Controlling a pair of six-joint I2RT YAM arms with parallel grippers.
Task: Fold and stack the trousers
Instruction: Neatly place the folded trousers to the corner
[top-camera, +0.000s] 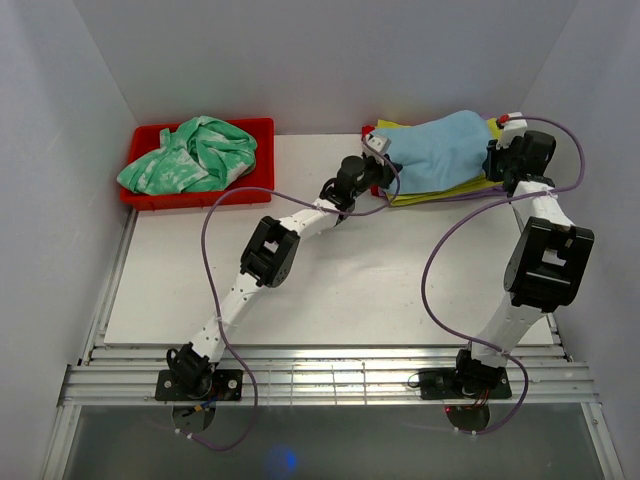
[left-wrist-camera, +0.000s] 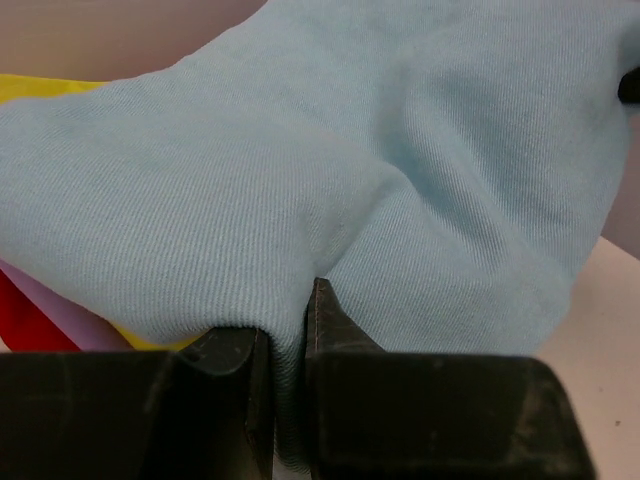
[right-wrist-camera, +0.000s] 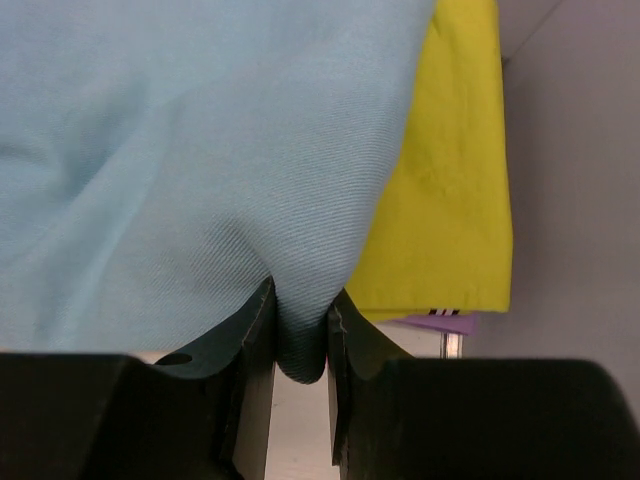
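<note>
Top external view shows both arms reaching toward the far right corner. The trousers (top-camera: 440, 148) sit there as a puffed, folded bundle between the two grippers, over the yellow cloth (top-camera: 445, 192). The left gripper (left-wrist-camera: 288, 335) is clamped on a pinch of the blue fabric, which bunches into the narrow gap between its jaws and billows up ahead of it. A red folded cloth shows low to its left. The right gripper (right-wrist-camera: 300, 330) is likewise clamped on a fold of the trousers. The yellow cloth lies just beyond and to the right of its fingertips.

The step in hand looks like setting the folded trousers onto the pile. To do it well, both grippers should descend together at one level, so the bundle lands flat rather than one end first. A slight pull apart beforehand would take out the bulge in the middle. The blue edges ought to land inside the yellow outline beneath each gripper, without overhanging on the left gripper's side. The jaws should part only once the fabric's weight rests on the pile. Each gripper should then back straight out along its own line, or the pinch may drag the top layer askew. The green patterned garment (top-camera: 195, 155), far to the left of the left gripper, plays no part.
</note>
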